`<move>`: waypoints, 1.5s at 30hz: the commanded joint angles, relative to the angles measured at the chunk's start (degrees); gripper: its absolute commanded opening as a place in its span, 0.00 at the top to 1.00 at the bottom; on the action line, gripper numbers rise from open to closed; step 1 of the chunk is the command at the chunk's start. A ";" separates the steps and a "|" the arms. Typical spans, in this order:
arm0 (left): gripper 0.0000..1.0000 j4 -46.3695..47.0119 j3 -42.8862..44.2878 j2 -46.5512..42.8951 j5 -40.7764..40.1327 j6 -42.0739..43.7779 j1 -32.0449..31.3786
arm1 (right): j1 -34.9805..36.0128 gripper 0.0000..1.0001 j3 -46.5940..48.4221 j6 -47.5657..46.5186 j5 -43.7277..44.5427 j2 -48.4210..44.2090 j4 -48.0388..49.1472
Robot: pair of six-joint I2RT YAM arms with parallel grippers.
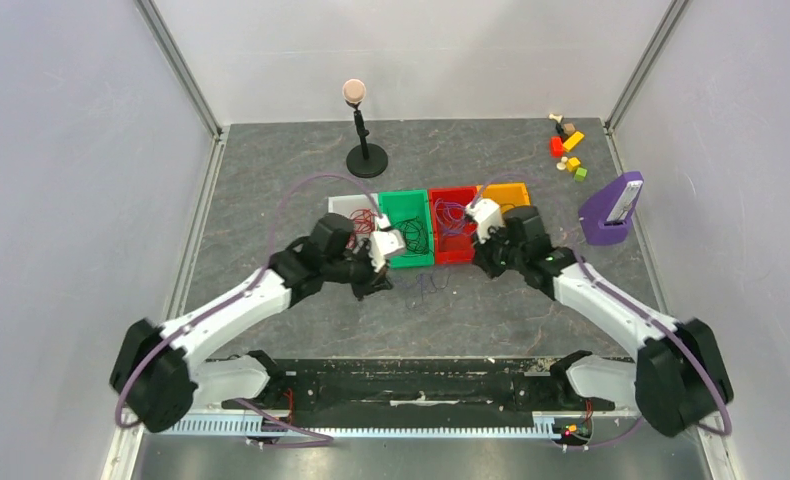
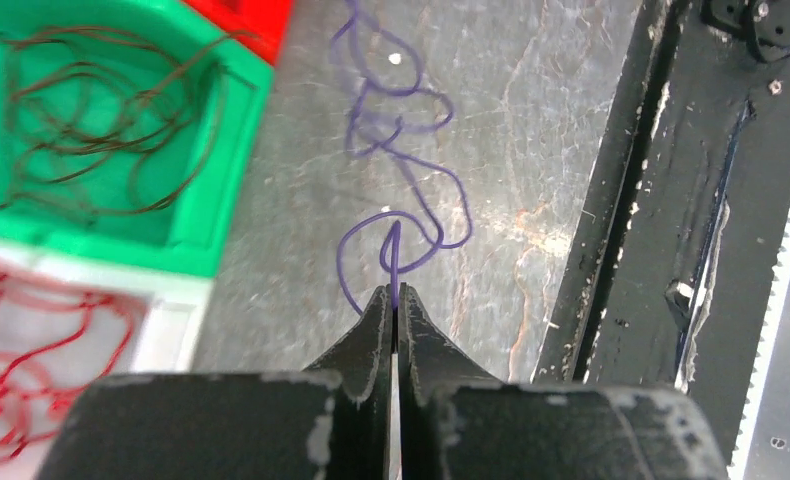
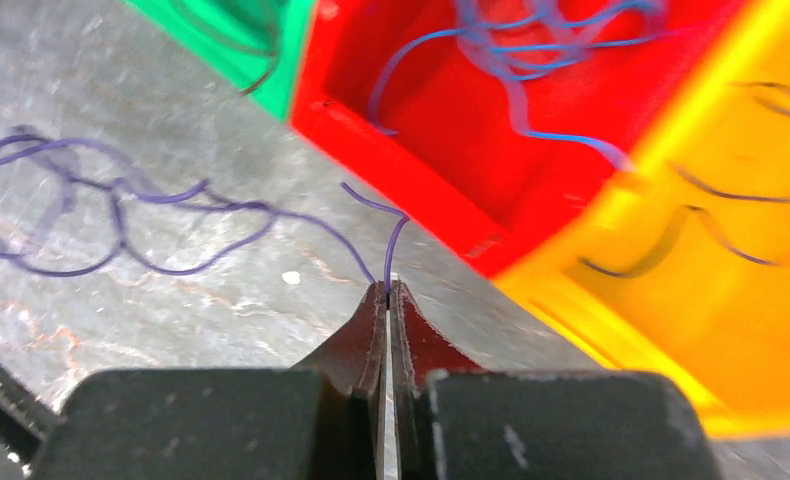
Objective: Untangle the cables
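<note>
Purple wire, pinched at two places. Left hand (image 2: 394,295): jaws closed to a hairline, nipping a small loop of the purple cable (image 2: 411,185) right at the tips. Right hand (image 3: 387,292): the same, jaws pressed together on a bend of it, with a short free end curling away past the tips.

Position: the purple cable hangs above the bare grey desk (image 1: 271,180), mid-desk, on the near side of the bin row and between the two hands. It is thin and limp, thrown into several loose overlapping loops. Whether it is one strand or more I cannot tell.

Count:
- Hands: two, both low over the desk.
- Bins: four, touching side by side in a row across the middle of the desk. From the left edge they are the white bin (image 2: 171,310), green bin (image 2: 206,190), red bin (image 3: 391,150) and orange bin (image 3: 621,330).
- Sorted clumps: four, one per bin. Red cables (image 2: 31,330) are in the white bin and dark cables (image 2: 81,120) in the green. Blue cables (image 3: 531,40) are in the red, and a few dark purplish strands (image 3: 731,195) are in the orange. All are hair-thin and wavy, loosely coiled.

Elsewhere:
- One black stand (image 1: 365,150) with a pale ball on top, near the far edge.
- Small coloured blocks (image 1: 568,148) in the far right corner, too small to count.
- One purple holder (image 1: 611,210) by the right edge.
</note>
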 commanded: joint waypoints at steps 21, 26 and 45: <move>0.98 -11.47 3.69 -18.68 23.11 -1.85 26.34 | -33.76 1.00 16.85 -6.60 -14.91 -12.30 -15.84; 0.98 -1.15 9.22 -13.73 19.23 -10.38 15.13 | -32.95 1.00 17.62 -2.09 -36.64 -12.29 -16.32; 0.98 23.04 51.14 36.37 -5.20 -16.57 -7.55 | -32.58 1.00 21.92 -2.67 -16.95 -6.27 -6.29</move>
